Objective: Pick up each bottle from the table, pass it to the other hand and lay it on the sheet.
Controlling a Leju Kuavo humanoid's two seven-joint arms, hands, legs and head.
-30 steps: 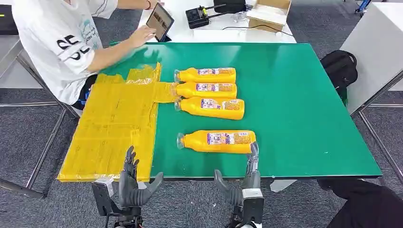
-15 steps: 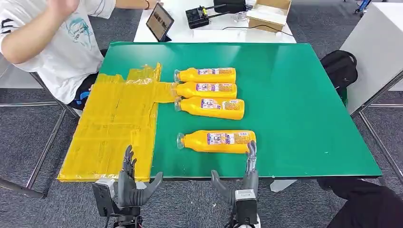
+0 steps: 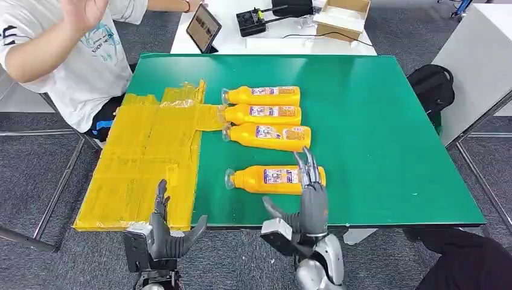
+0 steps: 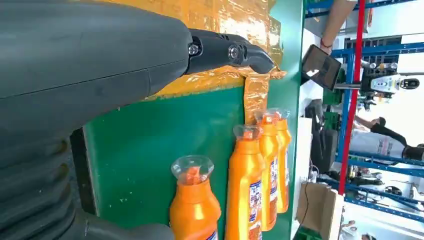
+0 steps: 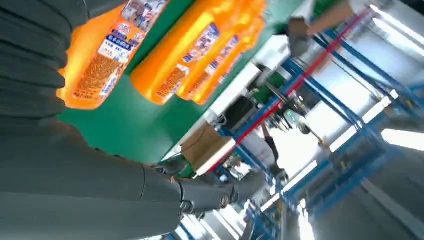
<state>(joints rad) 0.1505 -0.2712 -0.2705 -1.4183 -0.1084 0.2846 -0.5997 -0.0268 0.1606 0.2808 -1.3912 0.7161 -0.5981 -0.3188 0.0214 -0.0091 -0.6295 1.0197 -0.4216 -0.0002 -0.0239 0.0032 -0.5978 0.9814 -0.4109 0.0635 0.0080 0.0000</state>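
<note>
Four orange plastic bottles with clear caps lie on their sides on the green table [image 3: 374, 121], all with the caps pointing toward the yellow plastic sheet [image 3: 145, 157]. Three of them lie in a row, side by side and nearly touching: the far bottle [image 3: 261, 95], the middle bottle [image 3: 262, 114] and the third bottle [image 3: 268, 136]. The cap of the middle one rests on a narrow strip of the sheet. The nearest bottle [image 3: 272, 179] lies apart from the row, closer to my edge of the table.

My right hand [image 3: 308, 202] is over the table edge, with its fingers [image 3: 307, 166] stretched out and reaching above the bottom end of the nearest bottle. The thumb stands away to the side. The hand is spread and holds nothing; I cannot tell if the fingertips touch the bottle.

My left hand [image 3: 166, 232] is at the near edge, just beside the corner of the sheet, fingers apart and empty.

A person in a white T-shirt [image 3: 78, 54] sits at the far left corner with one hand raised. Behind the table a tablet [image 3: 203, 28] stands on a white desk [image 3: 253, 42], and a cardboard box [image 3: 341, 15] lies there too.
</note>
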